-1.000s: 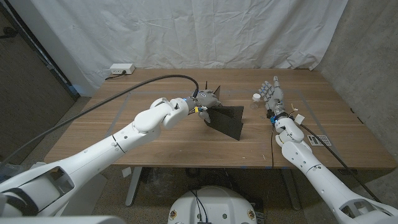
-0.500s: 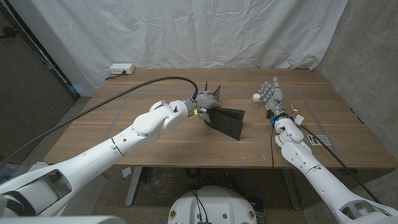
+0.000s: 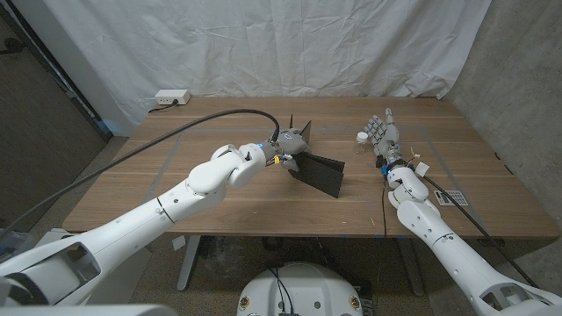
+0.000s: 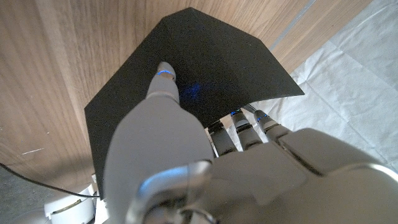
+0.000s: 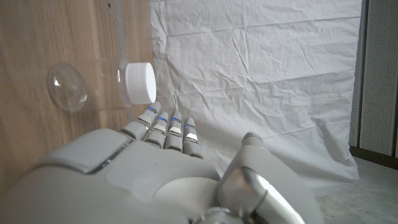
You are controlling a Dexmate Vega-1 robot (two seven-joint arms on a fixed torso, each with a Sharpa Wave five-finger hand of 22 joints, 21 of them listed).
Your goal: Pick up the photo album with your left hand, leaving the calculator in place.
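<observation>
**Album off the table**

At mid-table, our left hand [image 3: 291, 143] pinches the black album [image 3: 320, 172], tilted up with its low corner near the wood. Our right hand [image 3: 383, 136] waits with fingers spread, holding nothing. We should raise it steadily, keeping the pinch firm.

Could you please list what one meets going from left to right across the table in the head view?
White power strip → left robot hand → black photo album → clear jar with white lid → right robot hand → calculator.
</observation>
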